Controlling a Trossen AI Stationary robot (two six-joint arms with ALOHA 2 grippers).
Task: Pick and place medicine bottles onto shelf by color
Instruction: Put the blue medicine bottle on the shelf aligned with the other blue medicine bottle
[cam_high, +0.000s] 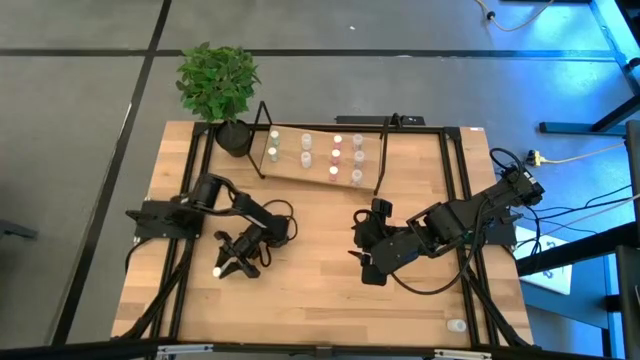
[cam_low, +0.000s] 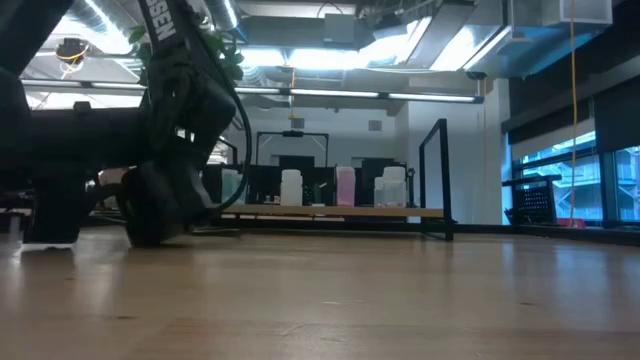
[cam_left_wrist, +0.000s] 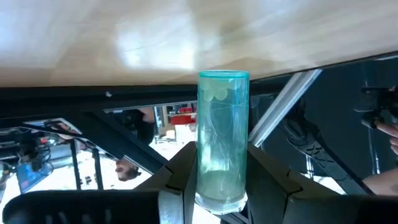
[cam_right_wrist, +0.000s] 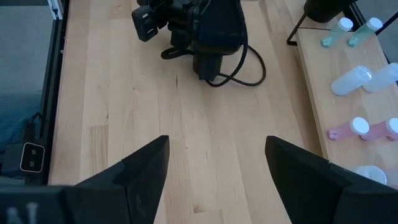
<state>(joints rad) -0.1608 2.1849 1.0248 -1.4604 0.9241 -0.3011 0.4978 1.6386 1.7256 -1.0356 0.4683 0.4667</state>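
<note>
A greenish translucent medicine bottle (cam_left_wrist: 222, 137) stands between the fingers of my left gripper (cam_left_wrist: 222, 171). In the high view its pale end (cam_high: 217, 270) sticks out of my left gripper (cam_high: 233, 260), low over the table's left half. My right gripper (cam_high: 363, 262) is open and empty over the table's middle; the right wrist view shows its fingers wide apart (cam_right_wrist: 217, 155). The shelf (cam_high: 318, 172) stands at the table's far side, with several pink, white and greenish bottles (cam_high: 336, 155) upright on its board; it also shows in the low view (cam_low: 330, 211). My left gripper pinches the greenish bottle at one end (cam_left_wrist: 221, 190) between its two fingers. The bottle stands upright across the fingers, its other end down toward the table. The fingers come in low and nearly level. Whether the bottle touches the table, I cannot tell.
A potted plant (cam_high: 218, 85) stands at the shelf's left end. One stray bottle (cam_high: 456, 325) sits near the table's near right corner. Black frame rails (cam_high: 462, 200) run along the table's sides. Bare wood lies between the two grippers.
</note>
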